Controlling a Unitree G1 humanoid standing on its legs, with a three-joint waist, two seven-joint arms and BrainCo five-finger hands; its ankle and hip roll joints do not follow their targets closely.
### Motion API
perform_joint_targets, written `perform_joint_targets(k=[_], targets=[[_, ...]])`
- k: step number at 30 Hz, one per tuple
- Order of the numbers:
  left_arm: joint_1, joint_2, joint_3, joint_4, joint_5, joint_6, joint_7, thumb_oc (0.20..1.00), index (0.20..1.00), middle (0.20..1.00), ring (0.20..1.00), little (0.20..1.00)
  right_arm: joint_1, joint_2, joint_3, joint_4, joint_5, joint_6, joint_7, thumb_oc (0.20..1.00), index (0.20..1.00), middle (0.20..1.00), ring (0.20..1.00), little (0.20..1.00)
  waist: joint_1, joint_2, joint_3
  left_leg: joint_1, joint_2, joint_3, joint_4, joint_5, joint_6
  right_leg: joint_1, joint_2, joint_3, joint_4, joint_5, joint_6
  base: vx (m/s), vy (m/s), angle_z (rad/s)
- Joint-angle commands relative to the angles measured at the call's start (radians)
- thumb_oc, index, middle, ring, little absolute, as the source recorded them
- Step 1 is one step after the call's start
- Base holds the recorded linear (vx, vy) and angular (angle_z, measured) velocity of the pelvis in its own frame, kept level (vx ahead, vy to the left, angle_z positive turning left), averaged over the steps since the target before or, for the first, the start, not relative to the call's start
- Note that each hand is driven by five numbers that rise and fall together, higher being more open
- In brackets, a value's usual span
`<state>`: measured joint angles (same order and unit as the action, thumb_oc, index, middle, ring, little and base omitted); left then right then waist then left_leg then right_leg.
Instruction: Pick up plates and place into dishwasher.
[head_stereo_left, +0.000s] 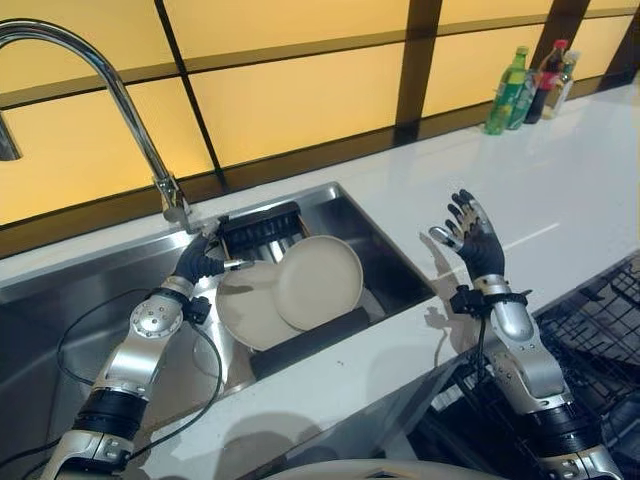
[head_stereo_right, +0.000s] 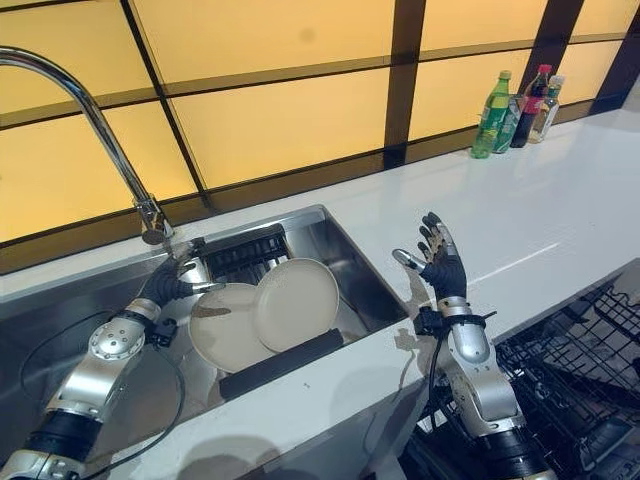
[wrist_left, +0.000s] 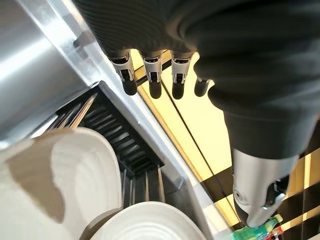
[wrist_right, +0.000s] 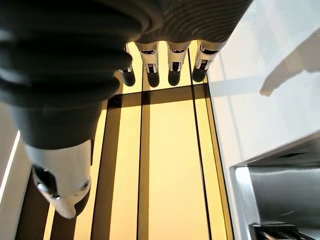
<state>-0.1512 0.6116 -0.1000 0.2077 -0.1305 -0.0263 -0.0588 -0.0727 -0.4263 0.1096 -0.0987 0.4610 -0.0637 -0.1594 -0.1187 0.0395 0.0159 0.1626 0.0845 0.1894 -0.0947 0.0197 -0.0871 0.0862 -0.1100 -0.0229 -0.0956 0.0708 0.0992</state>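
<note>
Now reaching: left hand (head_stereo_left: 200, 262) fingers relaxed, holding nothing, at rim of two round cream ceramic plates (head_stereo_left: 318, 281) in steel sink (head_stereo_left: 375, 245), frame centre | right hand (head_stereo_left: 474, 236) open, raised, centre-right | best pinching rim firmly.

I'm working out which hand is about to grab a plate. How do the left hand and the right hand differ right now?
The left hand is above the sink, at the edge of the plates; the right hand is raised above the white counter, away from them. Both hands point toward the back wall. Both are open and hold nothing.
</note>
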Motion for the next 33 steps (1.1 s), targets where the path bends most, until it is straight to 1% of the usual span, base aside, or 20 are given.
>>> perform_joint_targets(k=[1,5,9,13,15,18,23,26,29,31,32,33], targets=[[-0.149,0.083,-0.024,0.066,0.031,-0.041,0.002,1.0,1.0,1.0,1.0,1.0,-0.045,-0.036,-0.022,-0.039,0.023,-0.035,0.015,1.0,1.0,1.0,1.0,1.0,-0.013,-0.023,0.029,-0.029,-0.013,-0.003,0.007,-0.031,0.043,-0.023,-0.066,-0.009,0.03,-0.003,0.062,0.06,0.061,-0.11],[-0.172,0.086,-0.033,0.105,0.026,-0.057,0.011,1.0,1.0,1.0,1.0,1.0,-0.051,-0.048,-0.019,-0.035,0.027,-0.03,0.019,1.0,1.0,1.0,1.0,1.0,-0.027,-0.019,0.05,-0.038,-0.02,0.006,0.009,-0.031,0.049,-0.048,-0.07,0.007,0.047,-0.003,0.066,0.03,0.064,-0.09],[-0.211,0.095,-0.049,0.137,0.041,-0.061,0.042,1.0,1.0,1.0,1.0,1.0,-0.066,-0.058,-0.014,-0.024,0.025,-0.027,0.018,1.0,1.0,1.0,1.0,1.0,-0.043,-0.012,0.073,-0.052,-0.027,0.017,0.011,-0.029,0.052,-0.075,-0.076,0.027,0.065,-0.003,0.073,0.01,0.068,-0.1],[-0.255,0.104,-0.051,0.161,0.062,-0.076,0.128,1.0,1.0,1.0,1.0,1.0,-0.092,-0.076,-0.012,-0.026,0.035,-0.014,0.012,1.0,1.0,1.0,1.0,1.0,-0.057,-0.006,0.1,-0.068,-0.033,0.028,0.016,-0.024,0.053,-0.104,-0.082,0.047,0.084,-0.002,0.078,0.0,0.059,-0.05],[-0.278,0.102,-0.044,0.18,0.058,-0.093,0.173,1.0,1.0,1.0,1.0,1.0,-0.096,-0.077,-0.009,-0.026,0.033,-0.014,0.01,1.0,1.0,1.0,1.0,1.0,-0.064,-0.003,0.111,-0.074,-0.035,0.033,0.018,-0.022,0.053,-0.115,-0.085,0.055,0.091,-0.001,0.08,0.0,0.047,-0.08],[-0.316,0.097,-0.034,0.216,0.083,-0.123,0.216,1.0,1.0,1.0,1.0,1.0,-0.098,-0.075,-0.012,-0.021,0.029,-0.012,0.014,1.0,1.0,1.0,1.0,1.0,-0.077,0.002,0.124,-0.078,-0.039,0.041,0.021,-0.021,0.053,-0.127,-0.09,0.067,0.101,-0.001,0.084,0.04,0.047,-0.04],[-0.348,0.113,-0.047,0.26,0.173,-0.185,0.299,1.0,1.0,1.0,1.0,1.0,-0.093,-0.088,-0.014,-0.032,0.03,-0.007,0.016,1.0,1.0,1.0,1.0,1.0,-0.099,0.012,0.147,-0.082,-0.047,0.051,0.023,-0.019,0.052,-0.147,-0.099,0.087,0.12,-0.001,0.089,0.04,0.062,-0.12],[-0.36,0.124,-0.069,0.268,0.192,-0.2,0.293,1.0,1.0,1.0,1.0,1.0,-0.09,-0.097,-0.018,-0.036,0.033,-0.005,0.025,1.0,1.0,1.0,1.0,1.0,-0.109,0.018,0.158,-0.085,-0.054,0.054,0.024,-0.019,0.052,-0.157,-0.103,0.098,0.128,-0.001,0.091,0.03,0.072,-0.04],[-0.36,0.122,-0.088,0.248,0.183,-0.199,0.241,1.0,1.0,1.0,1.0,1.0,-0.087,-0.1,-0.022,-0.043,0.029,-0.001,0.031,1.0,1.0,1.0,1.0,1.0,-0.115,0.023,0.167,-0.087,-0.06,0.056,0.024,-0.02,0.052,-0.164,-0.107,0.105,0.133,-0.003,0.093,0.02,0.057,-0.09],[-0.358,0.116,-0.107,0.239,0.177,-0.21,0.173,1.0,1.0,1.0,1.0,1.0,-0.087,-0.1,-0.027,-0.041,0.023,-0.002,0.033,1.0,1.0,1.0,1.0,1.0,-0.12,0.028,0.175,-0.089,-0.064,0.057,0.024,-0.02,0.053,-0.169,-0.11,0.108,0.137,-0.004,0.094,0.02,0.056,-0.08],[-0.359,0.115,-0.111,0.237,0.173,-0.208,0.162,1.0,1.0,1.0,1.0,1.0,-0.087,-0.1,-0.028,-0.042,0.021,-0.001,0.033,1.0,1.0,1.0,1.0,1.0,-0.12,0.029,0.177,-0.089,-0.064,0.058,0.024,-0.02,0.053,-0.169,-0.11,0.109,0.137,-0.004,0.094,0.01,0.046,-0.06],[-0.36,0.115,-0.118,0.235,0.162,-0.206,0.119,1.0,1.0,1.0,1.0,1.0,-0.088,-0.101,-0.029,-0.044,0.019,0.001,0.033,1.0,1.0,1.0,1.0,1.0,-0.121,0.031,0.18,-0.09,-0.065,0.058,0.025,-0.02,0.053,-0.171,-0.11,0.11,0.138,-0.005,0.093,0.01,0.058,-0.03]])
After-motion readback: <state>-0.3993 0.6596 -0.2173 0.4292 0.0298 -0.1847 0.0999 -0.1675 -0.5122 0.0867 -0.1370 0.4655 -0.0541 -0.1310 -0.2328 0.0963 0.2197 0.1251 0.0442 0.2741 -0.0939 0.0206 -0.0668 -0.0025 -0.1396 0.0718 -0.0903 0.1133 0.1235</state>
